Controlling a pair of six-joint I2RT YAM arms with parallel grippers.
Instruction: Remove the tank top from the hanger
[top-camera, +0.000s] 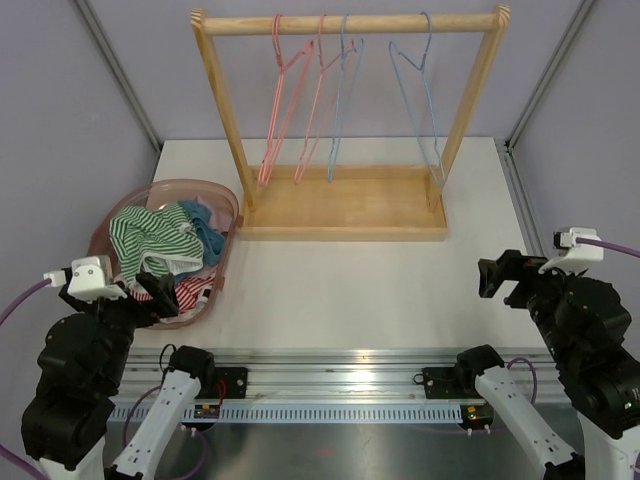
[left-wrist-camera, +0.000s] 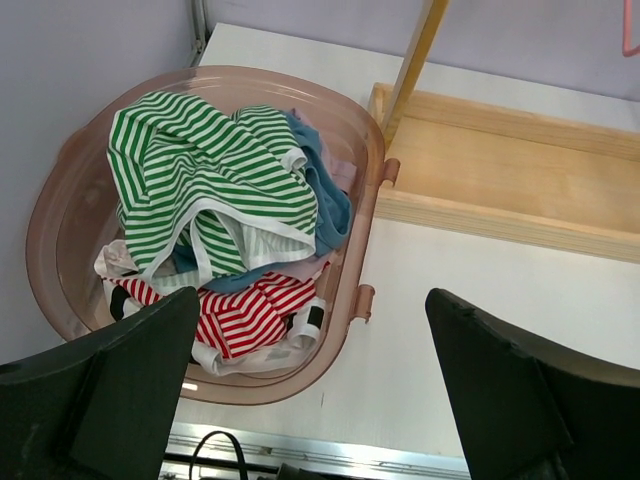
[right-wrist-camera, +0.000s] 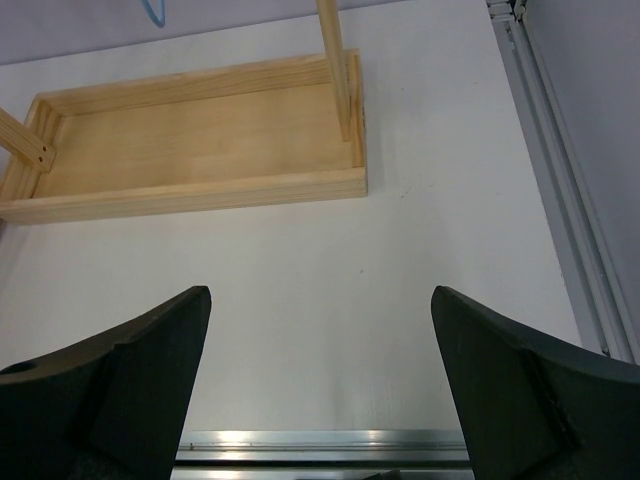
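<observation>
Four hangers (top-camera: 285, 120) on rack (top-camera: 345, 22), all bare | tank top (top-camera: 150, 235): green-striped, heaped in basket (top-camera: 200, 184) with other tops, judged off already | left gripper (left-wrist-camera: 312, 330) wide, empty, above basket | right gripper (right-wrist-camera: 320, 320) wide, empty, over table (right-wrist-camera: 300, 250) | both parked near edge, likely idle.

Black left arm (top-camera: 75, 370) and right arm (top-camera: 590, 330); white base links (top-camera: 150, 430); white wrist cameras (top-camera: 92, 275); purple cables (top-camera: 20, 295)

We note: tank top (left-wrist-camera: 200, 175) green-white striped; second garment (left-wrist-camera: 250, 318) red-white striped; third garment (left-wrist-camera: 328, 205) blue; basket (left-wrist-camera: 68, 235) translucent pink; pink hangers (top-camera: 266, 170), blue hangers (top-camera: 437, 170); rack (top-camera: 340, 205) pale wood; table (top-camera: 350, 290) white.
</observation>
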